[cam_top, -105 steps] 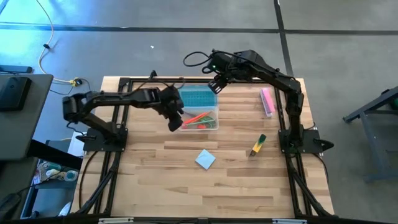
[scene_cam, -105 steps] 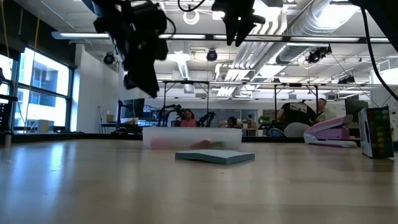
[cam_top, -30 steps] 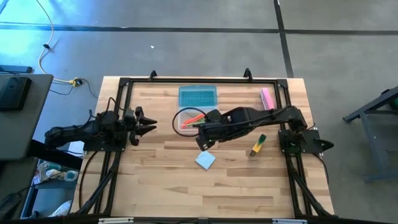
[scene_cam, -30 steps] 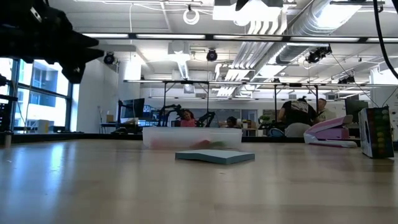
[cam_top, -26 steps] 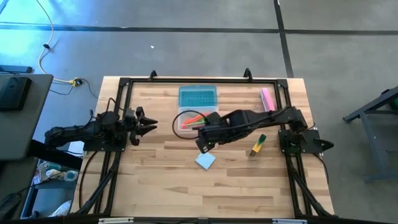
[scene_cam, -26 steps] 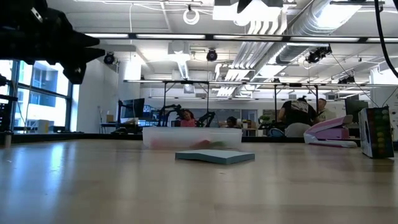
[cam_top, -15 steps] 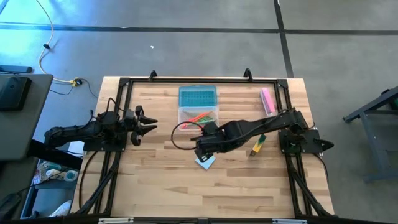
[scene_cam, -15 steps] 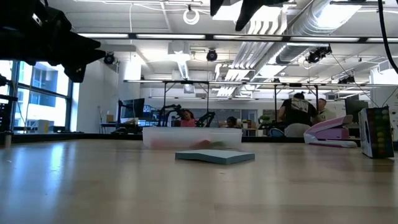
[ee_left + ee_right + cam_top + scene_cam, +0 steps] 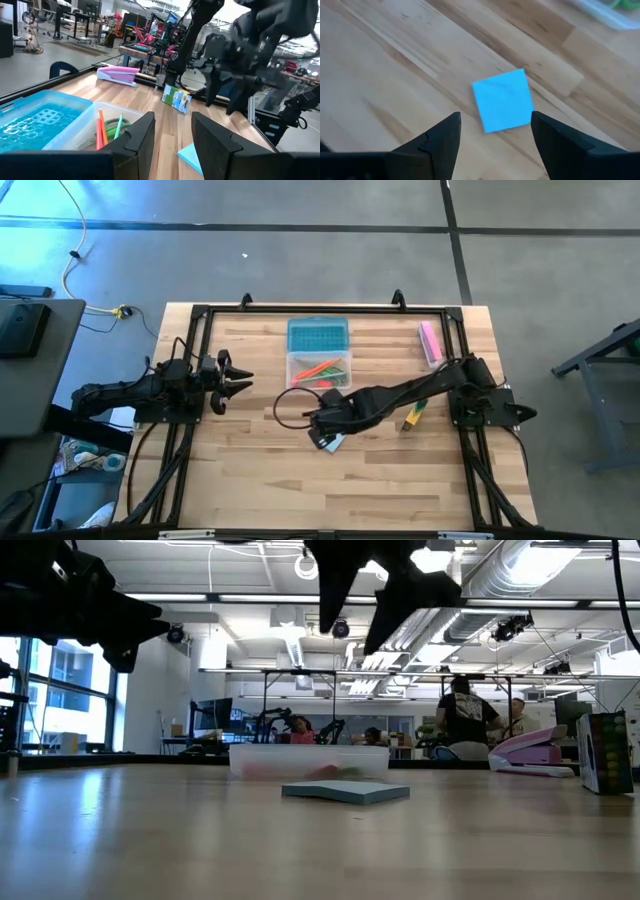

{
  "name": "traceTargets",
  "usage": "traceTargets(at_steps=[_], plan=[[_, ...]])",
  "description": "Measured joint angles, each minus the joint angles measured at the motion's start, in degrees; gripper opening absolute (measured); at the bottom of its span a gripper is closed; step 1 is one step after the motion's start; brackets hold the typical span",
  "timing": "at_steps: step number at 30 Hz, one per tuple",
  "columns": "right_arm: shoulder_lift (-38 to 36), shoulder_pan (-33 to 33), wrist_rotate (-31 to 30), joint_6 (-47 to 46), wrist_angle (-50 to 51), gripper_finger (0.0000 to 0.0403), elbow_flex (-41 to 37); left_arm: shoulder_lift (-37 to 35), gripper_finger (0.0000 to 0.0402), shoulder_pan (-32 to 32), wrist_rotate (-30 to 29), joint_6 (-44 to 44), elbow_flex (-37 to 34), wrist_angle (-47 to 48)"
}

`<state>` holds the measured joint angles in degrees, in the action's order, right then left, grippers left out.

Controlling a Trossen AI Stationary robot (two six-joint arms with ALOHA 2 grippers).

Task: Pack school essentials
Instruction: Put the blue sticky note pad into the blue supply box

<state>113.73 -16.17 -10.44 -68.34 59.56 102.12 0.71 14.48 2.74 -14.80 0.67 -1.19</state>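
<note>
Below the right end effector (image 9: pixel 492 137) — notepad (image 9: pixel 503 100), flat, slightly turned.

A grey floor (image 9: pixel 300 270) surrounds the wooden table (image 9: pixel 400 480); ceiling ducts (image 9: pixel 520 570), strip lights and windows (image 9: pixel 60 690) fill the workshop.

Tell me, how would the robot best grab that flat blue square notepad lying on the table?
Probably from straight above, pinching two opposite edges. The light-blue square notepad lies flat on the wooden table, thin, with bare wood on all sides, so only its edges offer a grip. The right gripper hangs over it with its fingers only part open. The left gripper waits at the table's left side.
</note>
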Motion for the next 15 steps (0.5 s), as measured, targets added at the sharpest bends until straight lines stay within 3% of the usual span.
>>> traceTargets(at_steps=[4, 10, 15], plan=[[0.00, -0.02, 0.00, 0.78, -2.61, 0.0232, -3.70, 0.00, 0.0117, 0.00, 0.00, -0.01, 0.00, 0.00], [0.00, -0.08, 2.76, 9.07, -7.88, 0.0233, -9.29, 0.02, 0.0117, 0.00, 0.00, -0.01, 0.00, 0.00], [0.00, -0.15, 3.70, 13.18, -12.04, 0.0261, -14.09, 0.02, 0.0117, -0.02, 0.00, -0.01, 0.00, 0.00]])
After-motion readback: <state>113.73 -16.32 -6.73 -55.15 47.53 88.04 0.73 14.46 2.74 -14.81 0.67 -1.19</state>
